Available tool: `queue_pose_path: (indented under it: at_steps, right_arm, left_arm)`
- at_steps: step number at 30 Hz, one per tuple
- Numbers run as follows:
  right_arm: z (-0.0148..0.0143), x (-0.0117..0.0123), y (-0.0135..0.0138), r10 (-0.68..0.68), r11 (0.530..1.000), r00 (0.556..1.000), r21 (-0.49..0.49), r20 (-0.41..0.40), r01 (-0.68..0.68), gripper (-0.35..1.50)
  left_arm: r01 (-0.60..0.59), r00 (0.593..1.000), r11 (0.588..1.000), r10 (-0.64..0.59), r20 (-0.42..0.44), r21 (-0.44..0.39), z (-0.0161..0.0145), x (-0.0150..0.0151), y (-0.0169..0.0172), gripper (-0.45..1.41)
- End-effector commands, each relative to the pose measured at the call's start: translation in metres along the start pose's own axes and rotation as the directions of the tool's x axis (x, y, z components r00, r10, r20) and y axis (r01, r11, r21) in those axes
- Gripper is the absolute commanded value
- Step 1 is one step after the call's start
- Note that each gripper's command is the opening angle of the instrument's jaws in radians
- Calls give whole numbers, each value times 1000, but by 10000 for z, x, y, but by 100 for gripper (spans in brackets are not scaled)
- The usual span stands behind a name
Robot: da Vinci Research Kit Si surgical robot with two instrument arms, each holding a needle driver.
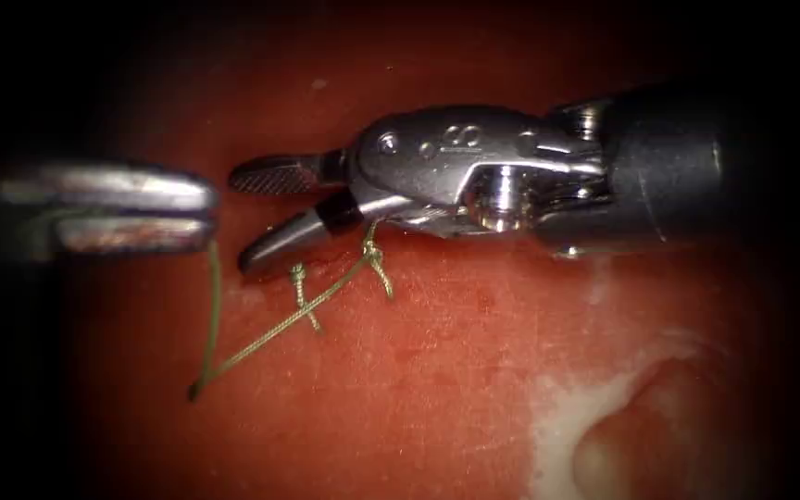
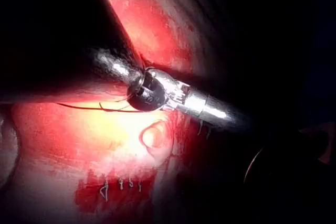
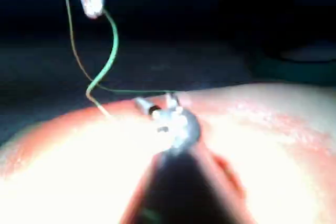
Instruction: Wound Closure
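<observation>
Two tools work over the tissue (image 1: 437, 389): left tool (image 1: 206, 211), mid-left, clamps the green thread (image 1: 212, 315), which hangs slack; right tool (image 1: 256, 213), centre, gapes empty beside the knots (image 1: 374, 252). Needle unseen, so I cannot place it

Light pools on the middle of the tissue (image 1: 437, 370), and the endoscope view's edges sink into black. Glare streaks my left tool (image 1: 209, 215), clamped on the thread (image 1: 212, 315), and my right tool (image 1: 238, 220), jaws apart and empty. In the right wrist view the tissue glows near white under darkness. The left wrist view is mostly shadow.
</observation>
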Motion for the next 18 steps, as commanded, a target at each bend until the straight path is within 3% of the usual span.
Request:
queue_pose_path:
  at_steps: [1,2,5,7,10,15,18]
  right_arm:
    - [20,0,-1,-4,1000,1000,2,-17,4,78]
    - [25,0,-1,-5,1000,1000,3,-23,5,78]
    - [39,-4,-9,-16,999,999,-40,-31,15,105]
    - [23,-4,-13,14,1000,995,2,-95,-13,64]
    - [8,-1,-17,36,999,989,19,-143,-34,63]
    - [8,-15,-26,31,999,983,16,-181,-29,61]
    - [9,-18,-30,47,999,963,13,-267,-45,61]
  left_arm:
    - [6,1000,1000,-6,-16,-8,14,-4,-2,-35]
    - [10,1000,1000,-10,-23,-11,19,-4,-4,-35]
    - [40,998,999,-41,-46,-18,30,-6,-17,-35]
    - [58,996,998,-58,-72,4,18,-11,-28,-35]
    - [57,997,997,-55,-45,46,14,-22,-24,-35]
    - [77,992,992,-66,-109,97,8,-22,-29,-35]
    - [92,990,984,-75,-120,149,9,-18,-39,-35]
